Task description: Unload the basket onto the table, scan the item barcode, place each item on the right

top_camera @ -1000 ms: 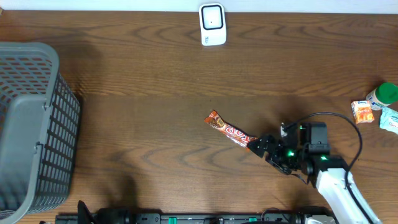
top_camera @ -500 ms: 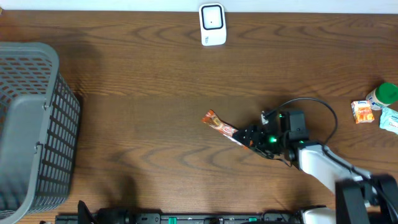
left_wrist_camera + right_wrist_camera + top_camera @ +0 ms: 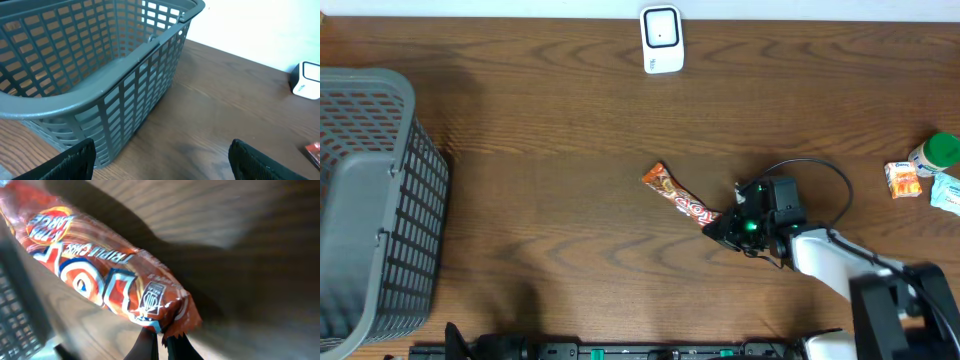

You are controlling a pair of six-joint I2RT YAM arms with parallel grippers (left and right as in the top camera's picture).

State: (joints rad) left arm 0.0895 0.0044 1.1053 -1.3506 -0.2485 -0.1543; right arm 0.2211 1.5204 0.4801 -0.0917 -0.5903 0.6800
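On the dark brown wooden tabletop (image 3: 570, 130), the long orange-red foil-wrapped snack bar (image 3: 678, 197) is near centre. The right pincer (image 3: 715, 224) is clamped on its crimped end. The left pincer (image 3: 161, 161), jaws apart, hangs beside the grey plastic lattice basket (image 3: 100, 75).

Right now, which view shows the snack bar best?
Right wrist: the snack bar fills the frame, print legible, its crimped end at the fingers. Overhead shows it whole but small. Left wrist catches only a red sliver at the frame edge.

wrapper (image 3: 678, 197): orange-red, white swirls | basket (image 3: 420, 230): grey lattice | table (image 3: 550, 140): brown woodgrain
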